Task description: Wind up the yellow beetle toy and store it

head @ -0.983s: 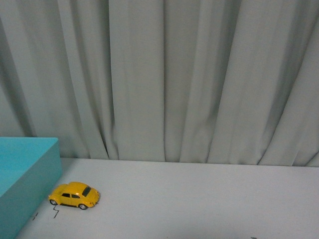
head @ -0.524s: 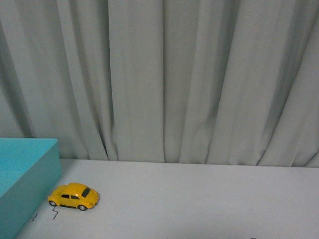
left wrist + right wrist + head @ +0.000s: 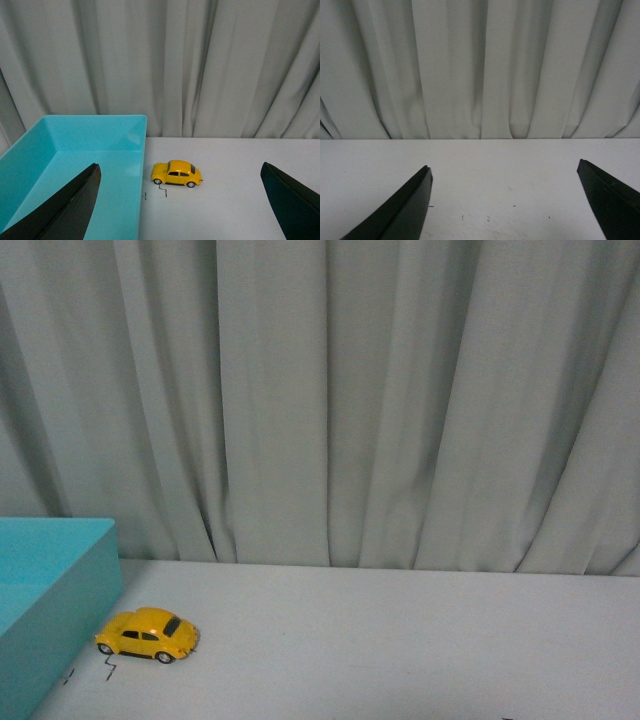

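The yellow beetle toy (image 3: 148, 633) stands on its wheels on the white table, right beside the teal box (image 3: 50, 590). In the left wrist view the toy (image 3: 177, 173) sits ahead of my left gripper (image 3: 182, 200), roughly between its wide-open black fingers (image 3: 70, 205), not touched. The box (image 3: 70, 165) lies next to the toy, open-topped and empty. My right gripper (image 3: 505, 200) is open and empty over bare table; the toy does not show in its view. Neither gripper shows in the front view.
A grey pleated curtain (image 3: 330, 400) hangs close behind the table's far edge. A small dark squiggle mark (image 3: 161, 191) lies on the table just in front of the toy. White table surface (image 3: 420, 640) stretches to the right of the toy.
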Controlling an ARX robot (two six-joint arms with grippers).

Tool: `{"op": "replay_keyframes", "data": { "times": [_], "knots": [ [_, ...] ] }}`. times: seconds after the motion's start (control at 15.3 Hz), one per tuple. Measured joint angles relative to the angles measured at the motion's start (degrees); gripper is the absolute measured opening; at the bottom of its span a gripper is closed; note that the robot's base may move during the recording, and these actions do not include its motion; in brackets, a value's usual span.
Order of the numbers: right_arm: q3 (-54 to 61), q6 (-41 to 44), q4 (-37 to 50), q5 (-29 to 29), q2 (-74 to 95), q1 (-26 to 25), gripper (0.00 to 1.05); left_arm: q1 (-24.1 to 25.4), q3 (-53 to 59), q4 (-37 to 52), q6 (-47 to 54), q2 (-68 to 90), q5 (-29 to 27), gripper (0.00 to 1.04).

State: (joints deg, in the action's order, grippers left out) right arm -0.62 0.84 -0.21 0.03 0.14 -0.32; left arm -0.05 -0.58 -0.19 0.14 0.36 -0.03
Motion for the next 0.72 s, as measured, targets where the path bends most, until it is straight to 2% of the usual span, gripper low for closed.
{"op": "replay_keyframes", "data": {
  "times": [0.07,0.13,0.2,0.26,0.33,0.46,0.59,0.72],
  "knots": [
    [0.0,0.0,0.0,0.0,0.0,0.0,0.96,0.0,0.0,0.0,0.0,0.0,0.0,0.98],
    [0.0,0.0,0.0,0.0,0.0,0.0,1.00,0.0,0.0,0.0,0.0,0.0,0.0,0.98],
    [0.0,0.0,0.0,0.0,0.0,0.0,0.97,-0.9,-1.4,-5.0,-2.3,0.9,-2.6,0.98],
    [0.0,0.0,0.0,0.1,0.0,0.0,0.98,-3.7,-7.2,-16.6,-9.0,9.6,-11.3,0.98],
    [0.0,0.0,0.0,-0.1,0.0,0.0,0.98,-1.5,-12.7,-19.7,-17.4,19.0,-15.8,0.98],
    [0.0,0.0,0.0,0.0,0.0,0.0,0.98,3.2,-18.2,-9.5,-20.0,29.6,-14.4,0.98],
    [0.0,0.0,0.0,0.0,0.0,0.0,0.98,4.5,-23.6,2.4,-13.7,45.4,-10.7,0.98],
    [0.0,0.0,0.0,0.0,0.0,0.0,0.98,5.9,-29.3,7.6,-4.7,59.9,-6.6,0.98]
  ]
}}
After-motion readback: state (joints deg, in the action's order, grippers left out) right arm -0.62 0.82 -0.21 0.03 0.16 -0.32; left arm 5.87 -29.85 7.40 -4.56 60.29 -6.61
